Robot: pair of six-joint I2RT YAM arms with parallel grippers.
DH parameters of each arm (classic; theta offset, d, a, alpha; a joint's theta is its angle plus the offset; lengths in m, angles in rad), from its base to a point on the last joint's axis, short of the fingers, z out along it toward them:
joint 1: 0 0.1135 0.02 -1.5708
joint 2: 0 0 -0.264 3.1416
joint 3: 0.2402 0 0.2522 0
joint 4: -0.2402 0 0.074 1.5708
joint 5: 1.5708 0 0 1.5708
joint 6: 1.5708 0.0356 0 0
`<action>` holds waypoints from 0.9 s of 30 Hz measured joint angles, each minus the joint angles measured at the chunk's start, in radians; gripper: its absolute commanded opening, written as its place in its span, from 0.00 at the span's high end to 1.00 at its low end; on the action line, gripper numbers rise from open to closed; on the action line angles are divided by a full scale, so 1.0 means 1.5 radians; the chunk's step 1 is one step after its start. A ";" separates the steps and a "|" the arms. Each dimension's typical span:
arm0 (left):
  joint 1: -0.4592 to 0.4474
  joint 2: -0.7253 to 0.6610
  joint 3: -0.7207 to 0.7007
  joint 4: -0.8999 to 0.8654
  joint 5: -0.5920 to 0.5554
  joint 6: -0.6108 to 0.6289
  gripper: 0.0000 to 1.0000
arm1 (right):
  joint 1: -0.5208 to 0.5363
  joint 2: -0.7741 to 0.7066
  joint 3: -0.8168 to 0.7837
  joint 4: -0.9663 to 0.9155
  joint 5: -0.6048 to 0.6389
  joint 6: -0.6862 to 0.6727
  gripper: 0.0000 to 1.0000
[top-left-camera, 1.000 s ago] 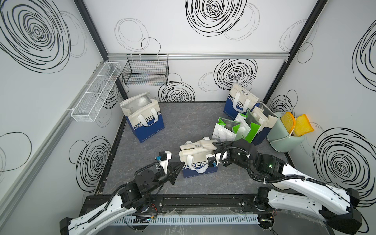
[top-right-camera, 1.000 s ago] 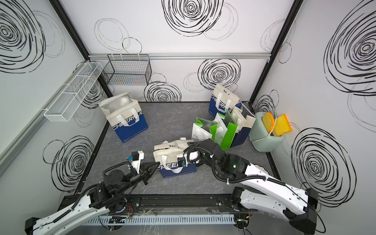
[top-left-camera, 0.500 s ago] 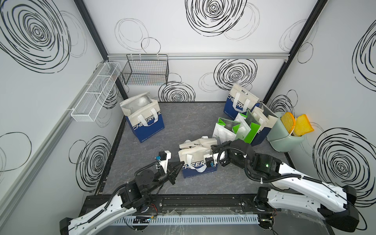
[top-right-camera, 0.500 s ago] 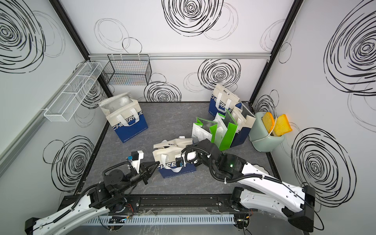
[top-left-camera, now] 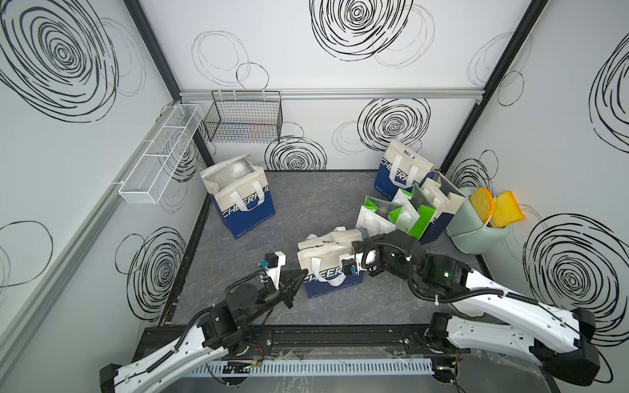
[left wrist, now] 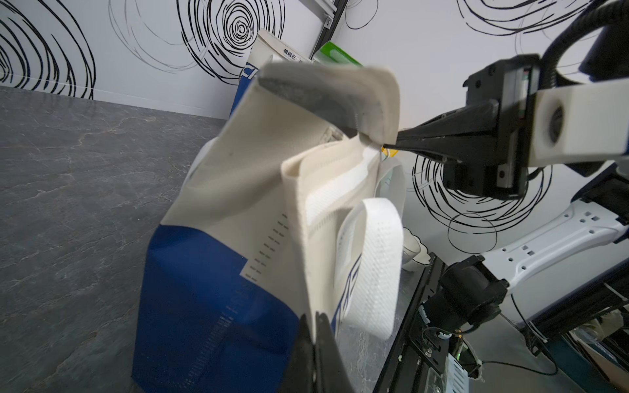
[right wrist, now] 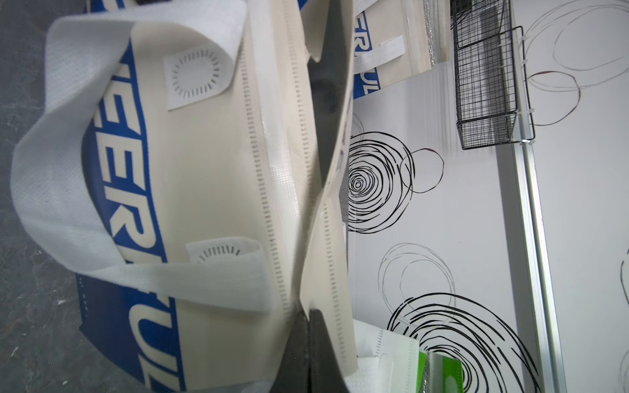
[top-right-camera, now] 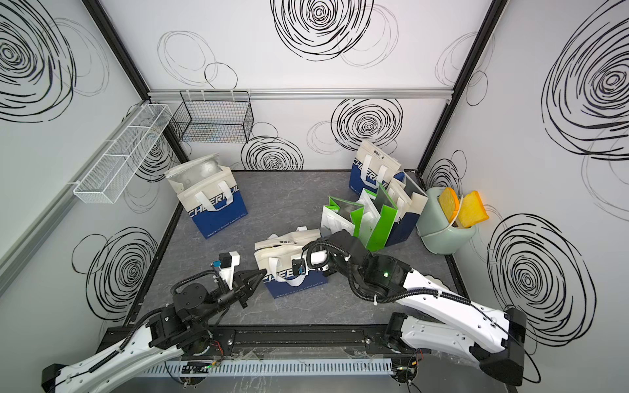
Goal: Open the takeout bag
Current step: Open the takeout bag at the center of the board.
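While a white wire rack [top-left-camera: 160,160] and a black wire basket [top-left-camera: 243,119] hang on the walls at the far left, an open blue and cream bag [top-left-camera: 243,200] stands below them at the back of the gray floor [top-left-camera: 306,197]. Nearer the front, the left gripper [top-left-camera: 303,273] reaches in low with its jaws closed. It pinches the left corner seam of the takeout bag [top-left-camera: 326,268]; in the left wrist view the cream edge runs down between the fingers [left wrist: 306,340]. The takeout bag, blue below and cream above, stands upright near the front middle of the floor, between the two arms. Its white handle [left wrist: 374,258] hangs down the front face. Its top flap [left wrist: 326,92] stands partly raised and curls over, showing a dark gray strip on its underside. On the bag's right side, the right gripper [left wrist: 394,147] is clamped tight on the corner of that flap, above the bag's mouth. Behind the right arm stands a cluster of green and white bags [top-left-camera: 401,214], and at the far right a pale green bucket [top-left-camera: 476,231] holds two yellow-orange sponges.
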 measured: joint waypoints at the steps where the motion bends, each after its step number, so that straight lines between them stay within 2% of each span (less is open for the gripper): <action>1: 0.000 0.000 0.000 0.001 0.000 0.000 1.00 | 0.000 0.004 0.009 -0.007 0.000 0.004 1.00; 27: -0.006 0.003 0.000 0.005 -0.004 0.001 1.00 | 0.001 0.056 0.110 -0.077 -0.005 0.136 1.00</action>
